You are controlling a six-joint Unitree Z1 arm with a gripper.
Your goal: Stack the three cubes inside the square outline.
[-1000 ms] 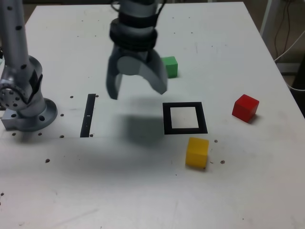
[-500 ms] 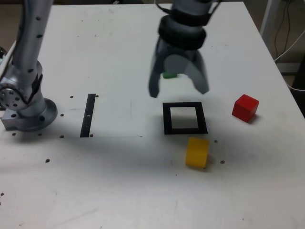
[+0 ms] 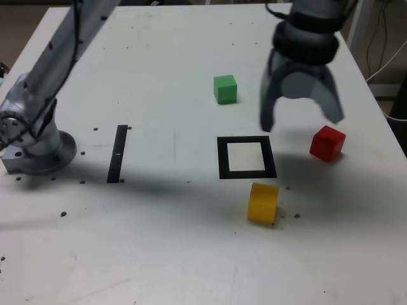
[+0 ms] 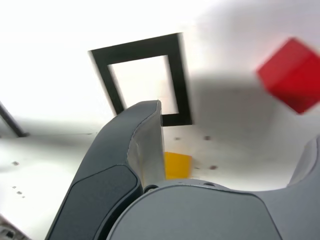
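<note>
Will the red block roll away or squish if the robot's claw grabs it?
Probably not. The red block has flat faces and sharp corners and sits flat on the table, so it should slide rather than roll. It looks solid, so it likely won't squish. It is narrower than the open gripper, so it probably feels light.

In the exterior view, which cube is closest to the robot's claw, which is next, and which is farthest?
From the gripper, jaws open:
1. Red cube, just below it toward the exterior view's right.
2. Green cube, off to the exterior view's left.
3. Yellow cube, lower, beneath the square outline.
</note>
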